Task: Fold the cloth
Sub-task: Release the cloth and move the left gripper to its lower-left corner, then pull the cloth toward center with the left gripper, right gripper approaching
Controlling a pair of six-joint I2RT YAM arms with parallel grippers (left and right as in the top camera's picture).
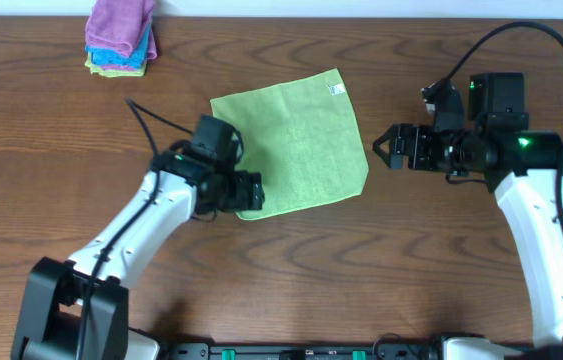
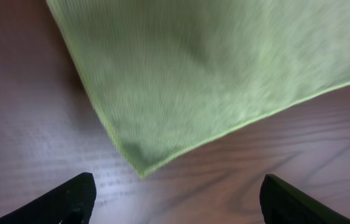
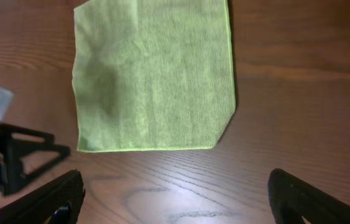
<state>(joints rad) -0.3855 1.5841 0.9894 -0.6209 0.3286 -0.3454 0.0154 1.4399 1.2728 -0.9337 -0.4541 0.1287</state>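
**Inspector:** Where was the cloth?

**Examiner:** The cloth (image 1: 291,140) lay flat and unfolded on the table (image 1: 441,280). The left gripper (image 2: 176,183) hung over its near-left corner, fingers wide apart and holding nothing.

**Inspector:** And the right?

**Examiner:** The right gripper (image 3: 175,179) stood just off the cloth's right edge, facing it, equally wide and empty.

**Inspector:** What do you advise for the step in hand?

**Examiner:** I judged it to be the corner pickup. The left should straddle its corner and come low enough to pinch the edge against the wood. The right should take the near-right corner, which looked slightly tucked under. Both should lift together and carry to the far edge, matching corners by the tag (image 1: 337,89).

**Inspector:** Any containers?

**Examiner:** None were in view. Well beyond the cloth's far-left corner, a stack (image 1: 121,40) of folded cloths sat loose on the table.
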